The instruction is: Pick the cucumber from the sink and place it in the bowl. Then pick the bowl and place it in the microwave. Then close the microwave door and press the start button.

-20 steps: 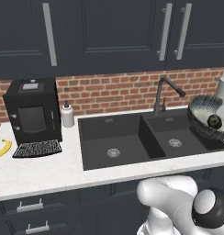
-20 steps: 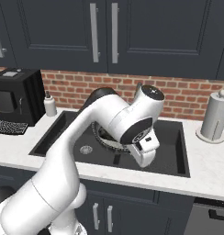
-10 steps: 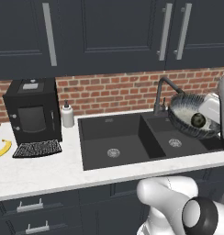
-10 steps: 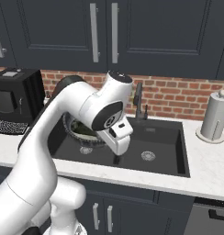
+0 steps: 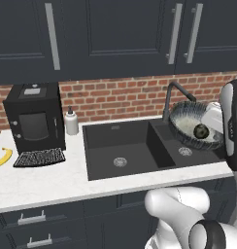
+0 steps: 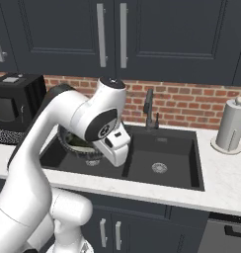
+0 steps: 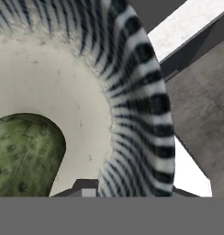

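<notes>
Our two-finger gripper (image 7: 93, 190) is clamped on the rim of the round deep bowl with the dark blue-grey streaked outside and pale cream inside (image 7: 137, 114); in the hand view one dark fingertip sits inside the wall and the rim runs right between the jaws. The small dark green cucumber (image 5: 201, 131) lies inside the bowl, so the first part of the task looks done.

What has changed over the last second: the bowl has swung a little to the left and now hangs tilted above the right basin of the wide matte black double-basin sink (image 5: 121, 146), clear of its floor. From the right base view the white arm (image 6: 88, 123) has swept leftward with it (the bowl peeks out behind the wrist there).

We judge this to be the carry toward the microwave. The tilt is the risk: the cucumber could roll out.
</notes>
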